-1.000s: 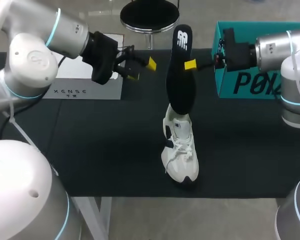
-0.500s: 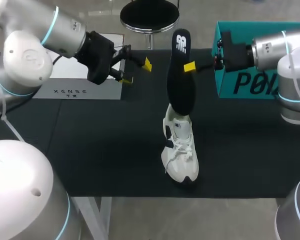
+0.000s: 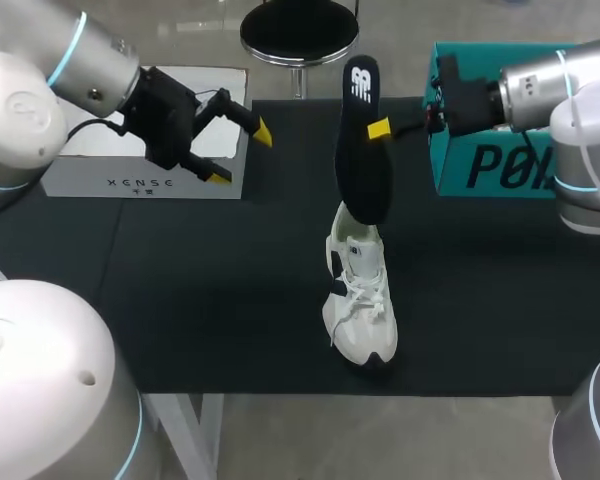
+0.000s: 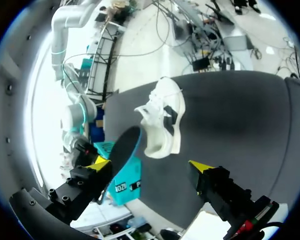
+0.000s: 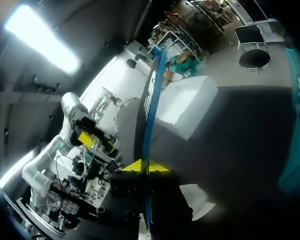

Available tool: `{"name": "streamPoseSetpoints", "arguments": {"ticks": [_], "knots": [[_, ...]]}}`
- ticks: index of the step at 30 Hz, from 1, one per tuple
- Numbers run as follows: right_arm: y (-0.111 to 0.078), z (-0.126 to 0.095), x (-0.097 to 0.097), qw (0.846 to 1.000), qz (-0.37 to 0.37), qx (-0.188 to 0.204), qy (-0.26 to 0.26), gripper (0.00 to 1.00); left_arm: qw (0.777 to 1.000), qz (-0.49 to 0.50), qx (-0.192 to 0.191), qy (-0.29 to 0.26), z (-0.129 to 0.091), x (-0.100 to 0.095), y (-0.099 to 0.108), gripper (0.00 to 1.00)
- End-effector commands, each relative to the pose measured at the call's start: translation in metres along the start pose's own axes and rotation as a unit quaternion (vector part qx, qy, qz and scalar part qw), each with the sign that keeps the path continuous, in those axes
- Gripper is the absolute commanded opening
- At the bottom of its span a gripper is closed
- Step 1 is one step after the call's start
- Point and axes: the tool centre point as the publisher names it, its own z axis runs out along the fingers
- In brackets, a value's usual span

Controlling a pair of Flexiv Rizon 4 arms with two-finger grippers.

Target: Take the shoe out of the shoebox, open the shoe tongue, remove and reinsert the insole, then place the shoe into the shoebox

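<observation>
Shoe sits mid table, long axis front-to-back, toe toward the robot. My right gripper pinches the insole upright over its collar. Left gripper spread, empty.

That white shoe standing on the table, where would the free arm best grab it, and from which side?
Probably across the heel's sides, low down, coming in from the left. The shoe stands on its sole, narrow heel away from the robot; the insole, pinched by the right arm's fingers, rises from its opening and blocks the way from above. The left arm's fingers are open and free.
</observation>
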Motion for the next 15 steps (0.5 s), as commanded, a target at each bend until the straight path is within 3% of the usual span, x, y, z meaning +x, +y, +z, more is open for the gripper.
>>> {"name": "streamPoseSetpoints", "arguments": {"ticks": [1, 10, 15], "knots": [[0.004, 0.006, -0.007, 1.0, 0.001, 0.007, -0.002, 0.0, 1.0, 0.001, -0.003, -0.001, 0.002, 0.002, -0.002, 1.0], [-0.005, 0.009, -0.025, 0.999, 0.02, 0.015, -0.019, 0.0, 1.0, 0.001, -0.003, -0.001, 0.002, 0.002, -0.002, 1.0], [-0.018, 0.014, -0.026, 0.999, 0.028, 0.018, -0.028, 0.0, 1.0, 0.001, -0.003, -0.001, 0.002, 0.002, -0.002, 1.0]]}}
